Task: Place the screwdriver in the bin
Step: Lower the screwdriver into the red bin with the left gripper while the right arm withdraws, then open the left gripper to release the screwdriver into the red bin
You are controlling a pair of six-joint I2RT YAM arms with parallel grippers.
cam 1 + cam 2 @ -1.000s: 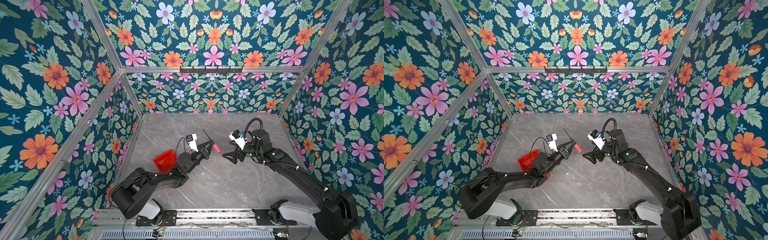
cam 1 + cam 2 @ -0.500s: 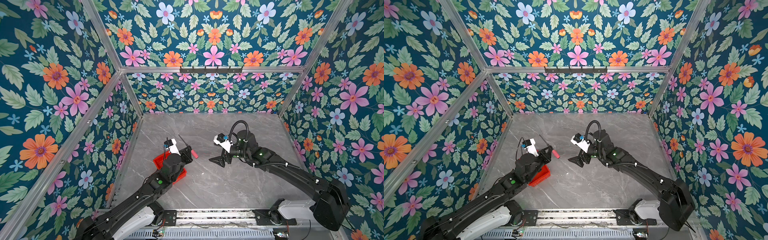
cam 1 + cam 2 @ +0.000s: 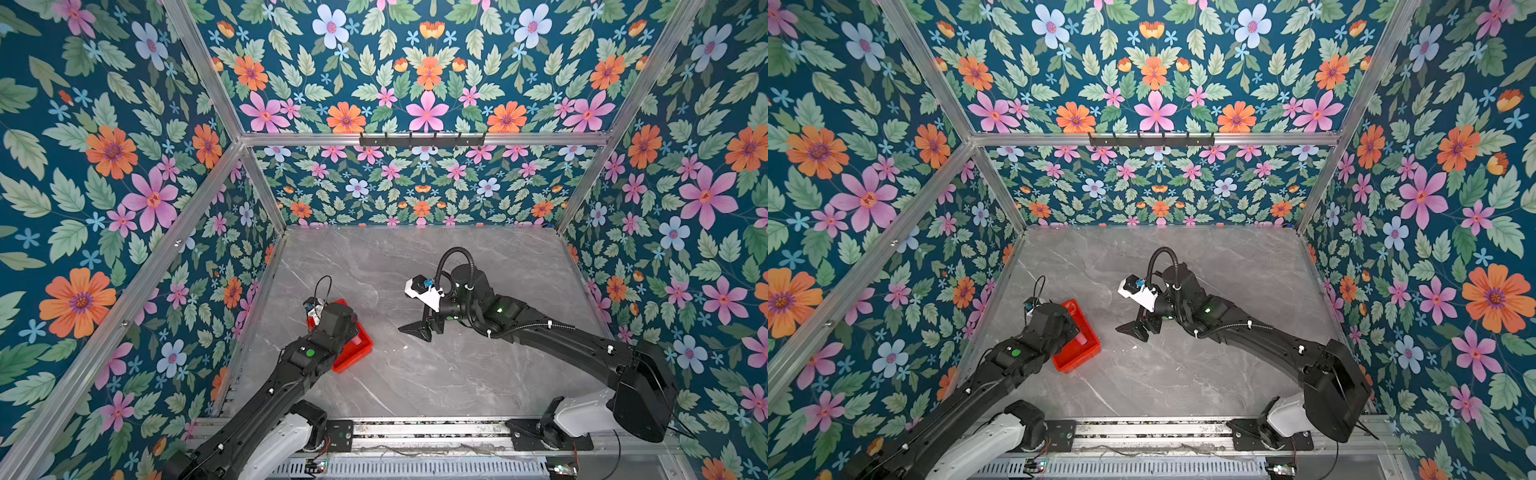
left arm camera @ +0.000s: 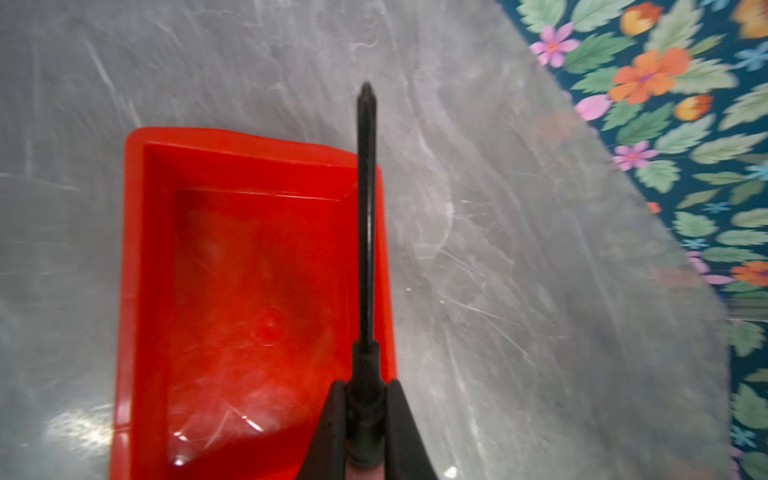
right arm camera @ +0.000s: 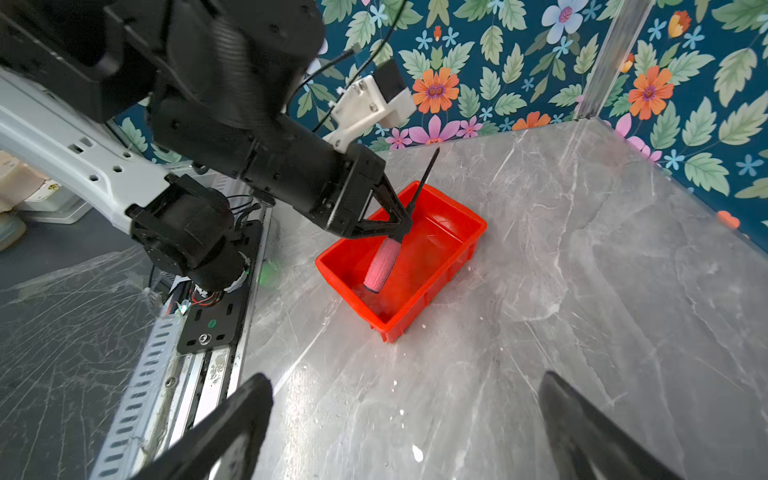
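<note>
The left gripper (image 5: 400,227) has its jaws closed narrow on the screwdriver (image 5: 382,262), gripping it at the black collar where the thin shaft meets the pinkish-red ribbed handle. The tool hangs tilted. Its handle points down inside the bin (image 5: 454,257) and its black shaft slants up and out past the rim. Whether the butt of the handle touches the bin's floor cannot be told.

In the left wrist view the jaws' two black fingers (image 4: 332,419) press on either side of the collar. The shaft of the screwdriver (image 4: 366,228) runs above one long wall of the bin (image 4: 137,291), and its tip reaches beyond the red rim over the grey marble surface (image 4: 519,249).

In both top views the bin (image 3: 353,362) (image 3: 1076,362) sits at about 8 o'clock on the surface (image 3: 457,374), near the left wall. The left arm's wrist covers much of it, and only the pink end of the screwdriver (image 3: 356,340) (image 3: 1081,340) shows inside.

The right gripper (image 3: 419,332) (image 3: 1136,330) is at 3 o'clock from the bin, near the middle of the surface and apart from the bin. Its jaws stand wide and hold nothing. In the right wrist view its two dark fingers (image 5: 232,432) frame bare marble dotted with small white specks (image 5: 417,454).
</note>
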